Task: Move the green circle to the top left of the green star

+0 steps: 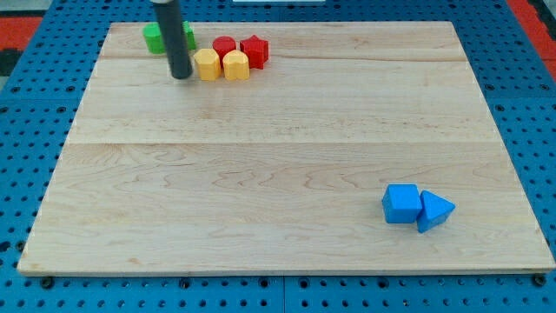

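The rod hides part of the green blocks (155, 37) at the table's (278, 174) top left, but circle and star can be told apart. The tip (181, 75) rests just below them, beside a yellow block (207, 64). The arm carries no fingers. Blue pegboard (35, 104) surrounds the wooden table.

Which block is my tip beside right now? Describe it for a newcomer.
Start at the wooden board's top edge, left of centre, where a cluster of blocks sits. My tip rests just left of the leftmost yellow block. Another yellow block sits on its right; the red blocks lie behind.
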Robot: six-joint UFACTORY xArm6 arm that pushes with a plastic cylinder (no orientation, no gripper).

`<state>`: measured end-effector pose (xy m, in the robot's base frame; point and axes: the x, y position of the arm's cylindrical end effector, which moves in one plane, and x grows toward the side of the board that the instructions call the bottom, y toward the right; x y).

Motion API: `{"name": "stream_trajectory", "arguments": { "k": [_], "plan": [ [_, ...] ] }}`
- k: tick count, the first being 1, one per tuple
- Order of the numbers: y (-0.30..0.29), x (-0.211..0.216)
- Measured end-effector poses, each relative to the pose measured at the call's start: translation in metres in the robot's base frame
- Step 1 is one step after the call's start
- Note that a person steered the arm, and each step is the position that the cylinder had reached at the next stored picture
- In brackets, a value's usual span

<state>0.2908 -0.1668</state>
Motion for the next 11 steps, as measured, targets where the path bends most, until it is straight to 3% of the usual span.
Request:
{"name": "stream_trajectory", "arguments": {
  "k": [1, 4, 8, 10, 11],
  "plan": [
    [-0.045, -0.052],
    [-0.12, -0.083],
    [-0.054, -0.099],
    [-0.048, -0.062],
    [-0.059, -0.072]
  ]
}}
